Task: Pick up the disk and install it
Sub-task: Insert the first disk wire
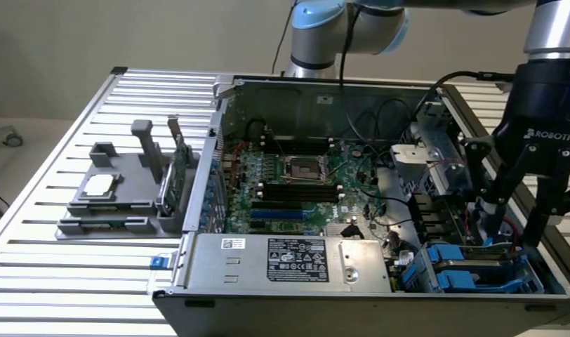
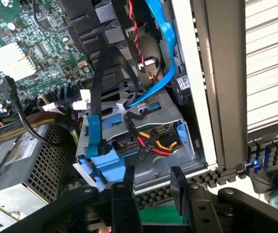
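Note:
The disk (image 1: 480,258) stands on edge in the drive bay at the front corner of the open computer case, on the exterior view's right, with its blue carrier frame (image 1: 451,270) showing around it. In the wrist view the disk (image 2: 151,114) sits in the bay with blue carrier tabs (image 2: 94,141) at its sides and red and orange cables at its end. My gripper (image 1: 512,237) hangs just above the bay, open, with nothing between its fingers (image 2: 129,187). The gripper (image 2: 152,172) is apart from the disk.
The case holds a green motherboard (image 1: 285,182), a power supply (image 1: 295,260) at the front, and blue and black cables (image 2: 158,43) over the bay. Outside, on the exterior view's left, a grey fixture (image 1: 116,196) holds a silver chip and a green card on the slatted table (image 1: 69,274).

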Tool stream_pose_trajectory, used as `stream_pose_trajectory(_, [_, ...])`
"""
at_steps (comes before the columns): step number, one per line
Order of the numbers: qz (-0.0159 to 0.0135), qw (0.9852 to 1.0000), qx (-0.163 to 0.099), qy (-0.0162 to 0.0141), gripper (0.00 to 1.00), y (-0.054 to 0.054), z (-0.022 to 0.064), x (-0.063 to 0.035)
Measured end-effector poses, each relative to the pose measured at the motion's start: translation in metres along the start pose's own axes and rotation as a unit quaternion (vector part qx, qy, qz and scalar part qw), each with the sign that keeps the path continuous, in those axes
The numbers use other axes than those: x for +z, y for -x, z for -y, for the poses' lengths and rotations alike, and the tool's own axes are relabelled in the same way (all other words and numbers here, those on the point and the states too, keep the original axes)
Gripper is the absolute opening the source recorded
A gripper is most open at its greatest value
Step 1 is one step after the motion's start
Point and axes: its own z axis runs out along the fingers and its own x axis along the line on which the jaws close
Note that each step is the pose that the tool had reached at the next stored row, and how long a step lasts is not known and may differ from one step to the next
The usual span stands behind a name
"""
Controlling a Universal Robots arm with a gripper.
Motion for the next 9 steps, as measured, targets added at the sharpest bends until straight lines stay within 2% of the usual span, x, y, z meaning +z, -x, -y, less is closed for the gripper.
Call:
stream_pose_trajectory(6, [-0.0041,1.0000,-0.002,-0.0017,0.43,0.0093,0.0048,0.0038])
stream_pose_trajectory(9, [-0.0063,1.0000,-0.003,-0.0001,0.43,0.0116,0.0087,0.0063])
